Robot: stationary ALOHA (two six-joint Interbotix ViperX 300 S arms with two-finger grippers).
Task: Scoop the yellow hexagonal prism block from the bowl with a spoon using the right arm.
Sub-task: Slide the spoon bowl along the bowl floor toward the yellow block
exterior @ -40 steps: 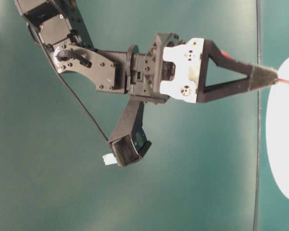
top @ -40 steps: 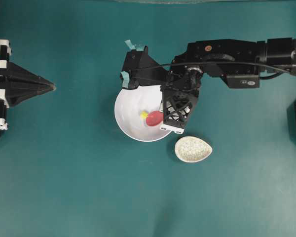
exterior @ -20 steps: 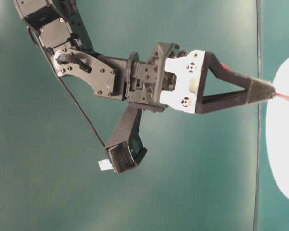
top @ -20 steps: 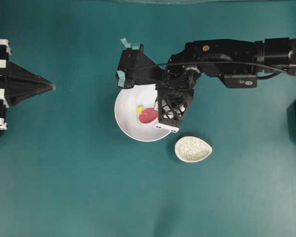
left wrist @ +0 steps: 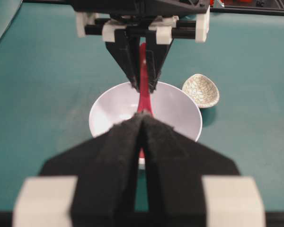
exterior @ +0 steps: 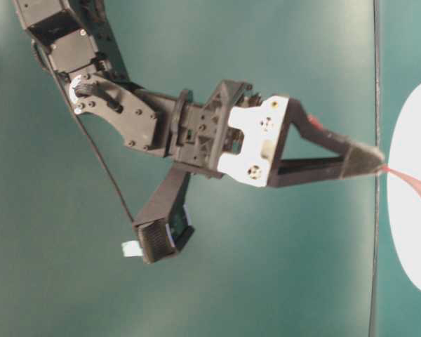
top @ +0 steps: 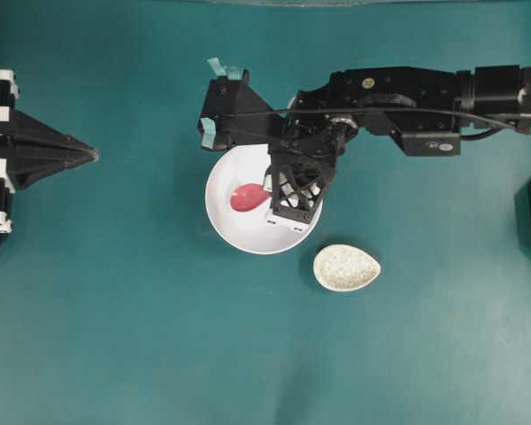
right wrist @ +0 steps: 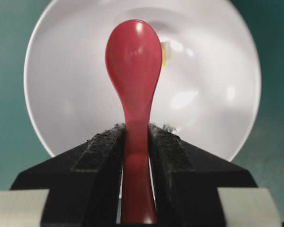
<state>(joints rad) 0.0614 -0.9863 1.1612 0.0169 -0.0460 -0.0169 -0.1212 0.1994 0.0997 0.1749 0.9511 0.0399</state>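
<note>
Right gripper (right wrist: 135, 137) is clamped on the spoon (right wrist: 134, 56) handle, pads squeezing both sides just below the neck, scoop sticking out forward over the bowl (top: 226, 235). The bowl sits near the middle of the table (top: 115, 336), slightly toward the far edge, with the small speckled dish (top: 346, 267) just beside it on the near-right side. In the overhead the scoop lies inside the bowl, left of centre, and no yellow shows there. The yellow hexagonal prism block (right wrist: 164, 53) only shows in the right wrist view as a thin sliver at the scoop's right edge, mostly hidden behind it, so I can't tell if it's riding in the scoop or just resting on the bowl floor against it. Left gripper (left wrist: 141, 124) has its jaws together, holding nothing, parked near the table's left edge and pointed at the bowl. Handling, my read: block is tiny, light and rigid, and will skate on glazed ceramic, so it's likely to get pushed ahead of the scoop rather than climb in; working it against the bowl wall should help. Spoon is stiff and glossy, so it could slip or rotate in the pads if the tip digs into the bowl; current grip near the neck looks like the right spot. Bowl is loose on the table and could slide under side load; the table top is smooth, so keep contact gentle.
</note>
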